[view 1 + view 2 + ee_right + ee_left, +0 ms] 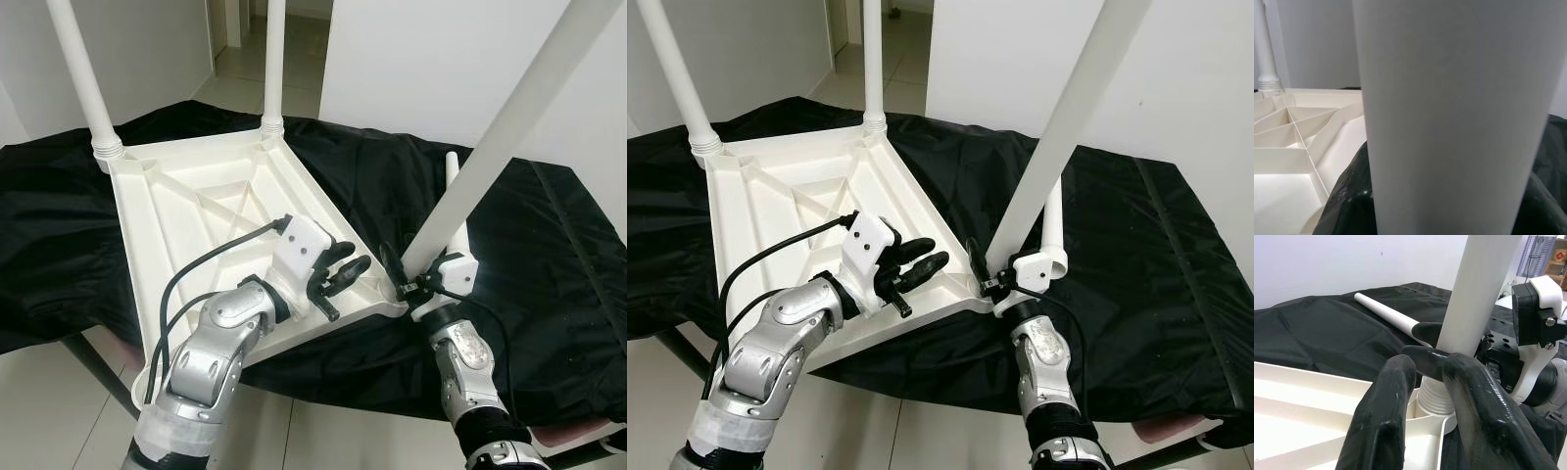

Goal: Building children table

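The white plastic tabletop (196, 206) lies upside down on a black cloth. Two white legs (83, 78) (273, 59) stand in its far corners. A third leg (509, 127) leans to the right, its ribbed base (1437, 399) at the near right corner socket. My right gripper (407, 279) is shut on this leg just above the base, and the leg (1449, 117) looms close in the right wrist view. My left gripper (345, 266) hovers open over the tabletop's near rim, pointing at that corner, holding nothing. A fourth leg (1386, 313) lies loose on the cloth behind.
The black cloth (549, 255) covers a low stand with a dark metal leg (93, 367) at the near left. White walls rise behind, with a doorway (240, 39) at the back. Pale floor tiles (49, 411) run along the near edge.
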You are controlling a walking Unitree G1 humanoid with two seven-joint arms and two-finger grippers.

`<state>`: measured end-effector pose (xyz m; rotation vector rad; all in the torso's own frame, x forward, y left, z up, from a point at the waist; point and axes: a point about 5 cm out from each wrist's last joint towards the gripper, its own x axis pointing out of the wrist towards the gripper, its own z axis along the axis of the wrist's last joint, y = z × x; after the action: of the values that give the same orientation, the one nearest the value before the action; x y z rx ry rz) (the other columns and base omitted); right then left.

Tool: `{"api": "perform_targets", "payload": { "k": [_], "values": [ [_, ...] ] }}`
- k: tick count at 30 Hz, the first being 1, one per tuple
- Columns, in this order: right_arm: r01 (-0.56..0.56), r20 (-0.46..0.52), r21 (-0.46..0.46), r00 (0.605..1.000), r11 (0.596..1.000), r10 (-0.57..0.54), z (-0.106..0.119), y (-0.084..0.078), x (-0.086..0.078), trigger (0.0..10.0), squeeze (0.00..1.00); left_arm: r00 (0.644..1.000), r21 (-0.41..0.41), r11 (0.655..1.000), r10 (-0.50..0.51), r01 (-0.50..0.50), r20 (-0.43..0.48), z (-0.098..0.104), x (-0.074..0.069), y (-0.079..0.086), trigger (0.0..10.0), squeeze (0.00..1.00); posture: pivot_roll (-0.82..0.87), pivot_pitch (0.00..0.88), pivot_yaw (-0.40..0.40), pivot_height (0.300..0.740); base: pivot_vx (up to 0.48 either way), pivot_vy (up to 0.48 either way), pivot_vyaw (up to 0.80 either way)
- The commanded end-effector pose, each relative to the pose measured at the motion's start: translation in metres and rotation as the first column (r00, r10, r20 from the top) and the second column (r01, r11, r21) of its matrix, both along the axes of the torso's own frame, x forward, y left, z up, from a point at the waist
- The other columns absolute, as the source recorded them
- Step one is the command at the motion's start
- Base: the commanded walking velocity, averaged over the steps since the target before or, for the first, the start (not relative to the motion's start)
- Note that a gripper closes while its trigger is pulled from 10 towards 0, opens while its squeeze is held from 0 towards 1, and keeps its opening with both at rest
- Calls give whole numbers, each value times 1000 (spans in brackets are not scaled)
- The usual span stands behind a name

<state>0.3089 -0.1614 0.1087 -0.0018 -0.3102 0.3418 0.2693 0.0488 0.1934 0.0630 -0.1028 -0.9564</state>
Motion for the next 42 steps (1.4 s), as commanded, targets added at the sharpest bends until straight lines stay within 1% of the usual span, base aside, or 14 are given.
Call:
{"api": "perform_targets", "payload": {
  "k": [1,2,3,8,12,17,23,24,28,30,33,37,41,42],
  "values": [
    [-15,-250,-40,968,999,5,-41,0,-8,10000,0,997,0,997,77,-77,9,1,5,1,10000,0,25,35,-50,740,0,0,0],
    [-15,-250,-40,968,999,5,-41,0,-8,10000,0,997,0,997,77,-77,9,1,5,1,10000,0,25,35,-50,740,0,0,0],
    [-54,-294,-51,955,997,37,-40,1,-2,10000,0,997,1,997,75,-75,11,1,5,1,10000,0,25,35,-50,740,0,0,0],
    [-74,-302,-59,952,996,53,-39,2,0,10000,0,997,1,997,75,-75,12,1,6,1,10000,0,25,35,-50,740,0,0,0],
    [-67,-320,-47,946,997,49,-30,-6,10,10000,0,997,-3,997,74,-74,14,2,6,0,10000,0,21,31,-53,740,0,0,0],
    [-67,-333,-49,942,997,47,-31,-7,10,10000,0,997,-3,997,76,-76,14,2,6,0,10000,0,21,31,-55,740,0,0,0],
    [-51,-353,-14,934,999,43,-26,-10,15,10000,0,997,-5,997,79,-79,16,2,6,0,10000,0,20,29,-56,740,0,0,0],
    [-49,-368,5,929,999,47,-25,-10,17,10000,0,997,-5,997,79,-79,17,2,6,0,10000,0,20,29,-56,740,0,0,0],
    [-49,-378,15,924,999,51,-24,-10,18,10000,0,997,-5,997,78,-78,17,2,7,0,10000,0,19,27,-55,740,0,0,0],
    [-61,-403,35,913,998,70,-25,-10,20,10000,0,997,-5,997,78,-78,17,2,7,-1,10000,0,21,26,-58,740,0,0,0],
    [-86,-429,27,899,996,89,-25,-10,20,10000,0,997,-5,997,78,-78,18,2,6,-1,10000,0,21,26,-58,740,0,0,0],
    [-95,-443,20,892,995,93,-25,-11,22,10000,0,997,-6,997,77,-77,19,2,6,-1,10000,0,25,18,-63,740,0,0,0],
    [-113,-483,32,868,993,114,-24,-11,25,10000,0,997,-6,997,78,-78,20,2,6,-1,10000,0,26,14,-65,740,0,0,0],
    [-116,-480,12,871,993,108,-23,-10,26,10000,0,997,-6,997,78,-77,21,2,6,-1,10000,0,26,14,-65,740,0,0,0]
  ]
}}
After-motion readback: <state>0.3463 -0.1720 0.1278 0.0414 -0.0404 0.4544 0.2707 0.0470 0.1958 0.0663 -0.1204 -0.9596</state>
